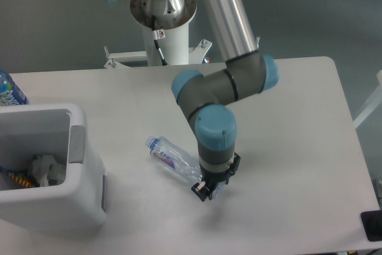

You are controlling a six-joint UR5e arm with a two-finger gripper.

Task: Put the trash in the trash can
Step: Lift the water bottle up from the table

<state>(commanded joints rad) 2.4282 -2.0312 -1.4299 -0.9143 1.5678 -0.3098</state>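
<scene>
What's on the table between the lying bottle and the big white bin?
Nothing: the camera view shows only bare table between the bottle and the trash can.

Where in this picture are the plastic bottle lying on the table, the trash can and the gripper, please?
plastic bottle (170, 158): fixed camera, on its label.
trash can (77, 141): fixed camera, on the grey rim panel.
gripper (209, 190): fixed camera, between the fingertips at the bottle's base.

One fixed camera, set high and looking steeply down across the table (298, 117) toward the arm's base (164, 7), at middling range; the bin (77, 147) sits cut off well left of the fingers (201, 191)
</scene>
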